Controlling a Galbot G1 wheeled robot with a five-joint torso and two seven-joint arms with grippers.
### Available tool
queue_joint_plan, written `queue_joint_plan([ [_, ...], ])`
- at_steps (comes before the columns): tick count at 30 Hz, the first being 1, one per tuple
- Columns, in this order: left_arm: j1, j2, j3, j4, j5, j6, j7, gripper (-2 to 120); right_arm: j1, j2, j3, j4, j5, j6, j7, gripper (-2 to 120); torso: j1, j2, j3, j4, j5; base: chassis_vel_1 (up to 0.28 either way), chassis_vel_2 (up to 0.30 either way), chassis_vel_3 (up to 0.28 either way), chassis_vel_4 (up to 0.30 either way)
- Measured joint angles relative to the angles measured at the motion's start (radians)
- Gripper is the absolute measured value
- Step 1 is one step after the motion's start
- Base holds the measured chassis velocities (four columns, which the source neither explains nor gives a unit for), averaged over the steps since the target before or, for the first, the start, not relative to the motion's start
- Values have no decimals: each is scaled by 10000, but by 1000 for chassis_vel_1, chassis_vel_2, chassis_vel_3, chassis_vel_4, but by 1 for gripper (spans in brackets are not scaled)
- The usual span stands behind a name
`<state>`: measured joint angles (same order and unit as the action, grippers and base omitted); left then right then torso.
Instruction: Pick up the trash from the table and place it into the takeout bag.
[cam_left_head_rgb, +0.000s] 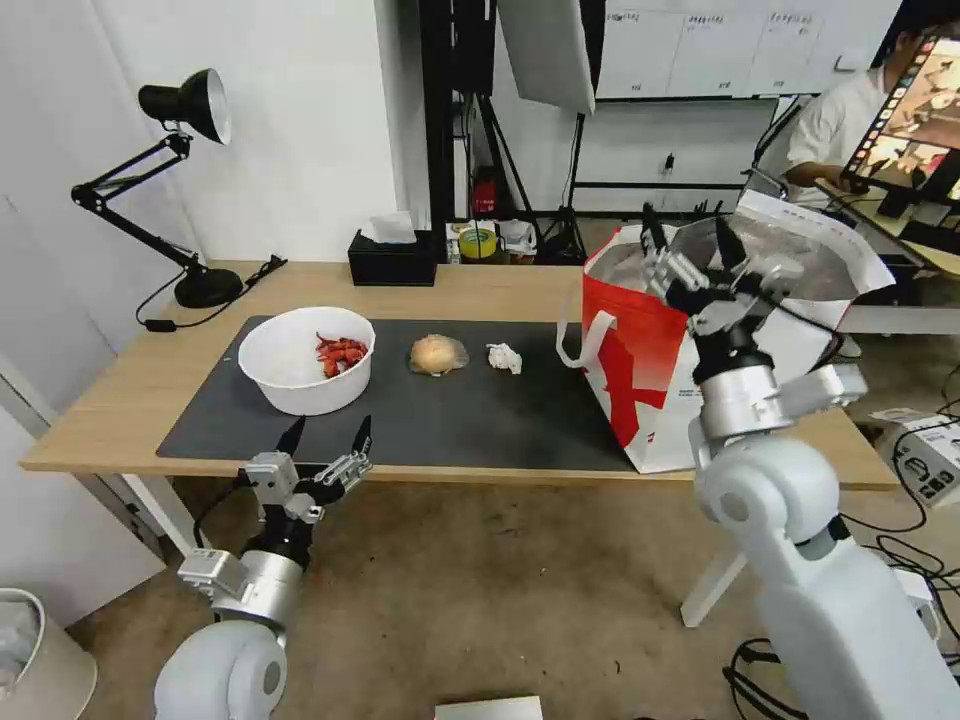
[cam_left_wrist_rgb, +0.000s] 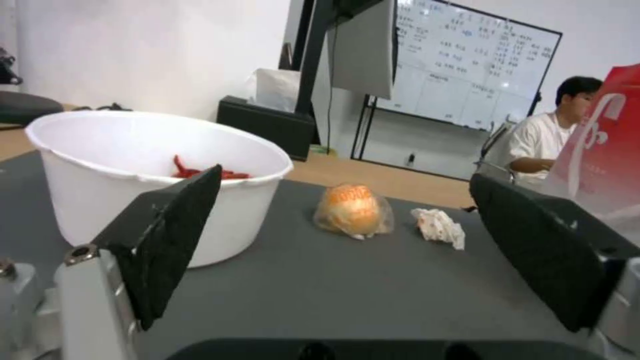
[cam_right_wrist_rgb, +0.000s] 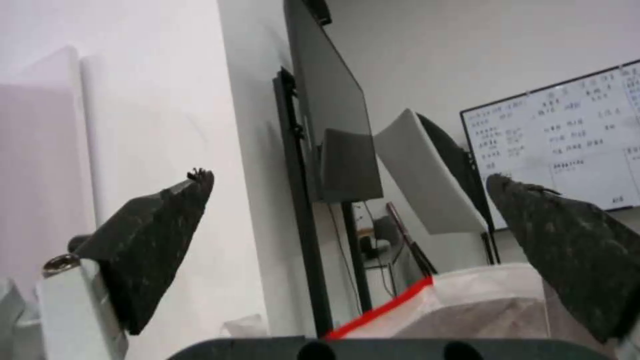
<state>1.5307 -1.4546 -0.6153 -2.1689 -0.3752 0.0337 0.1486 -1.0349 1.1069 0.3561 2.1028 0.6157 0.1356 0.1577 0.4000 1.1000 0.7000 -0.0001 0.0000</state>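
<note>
Tabletop (cam_left_head_rgb: 480, 285) of light wood carrying a dark grey mat (cam_left_head_rgb: 480, 415), the landmark for all positions below. Writing: orange print on the bun's wrap, visible in the left wrist view, is too blurred to read; whiteboard (cam_left_wrist_rgb: 477, 82) script behind is likewise illegible.

On the mat's left part stands a round white bowl (cam_left_head_rgb: 300, 375) holding red shells (cam_left_head_rgb: 340, 352). At mat centre lies a beige bun in clear, crinkled wrap (cam_left_head_rgb: 438, 354), and just beside it, apart, a small crumpled white tissue (cam_left_head_rgb: 504, 357). At the mat's right end stands the boxy red-and-white takeout bag (cam_left_head_rgb: 650, 370), foil-lined, with white loop handles.

Left gripper (cam_left_head_rgb: 327, 440) hovers at the mat's near edge, in front of the bowl, black wedge fingers (cam_left_wrist_rgb: 177, 235) spread and empty. Right gripper (cam_left_head_rgb: 690, 250) is raised over the bag's open mouth, fingers (cam_right_wrist_rgb: 153, 235) spread, grasping nothing; the right wrist view shows the bag's red rim and pale lining (cam_right_wrist_rgb: 480, 300) beneath.

A black tissue box (cam_left_head_rgb: 392, 258) sits on bare wood beyond the mat's far edge.
</note>
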Motion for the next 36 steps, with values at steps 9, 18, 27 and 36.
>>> queue_joint_plan([
  [9,60,-31,-118,37,-71,-428,-22,100,-770,187,188,-486,-1208,1110,-791,100,0,0,0,1,0,0,0,0,0],
  [18,72,-72,-236,-8,-164,-583,-48,100,-1976,546,412,-507,-2050,1702,-865,100,0,0,0,1,0,0,0,0,0],
  [27,146,-111,-337,-6,-163,-797,-67,100,-3195,963,694,-467,-2832,2396,-923,100,0,0,0,1,0,0,0,0,0],
  [36,250,-145,-415,-49,-87,-906,-69,100,-4061,1274,676,-411,-3131,2890,-932,100,0,0,0,1,-1,0,0,0,0],
])
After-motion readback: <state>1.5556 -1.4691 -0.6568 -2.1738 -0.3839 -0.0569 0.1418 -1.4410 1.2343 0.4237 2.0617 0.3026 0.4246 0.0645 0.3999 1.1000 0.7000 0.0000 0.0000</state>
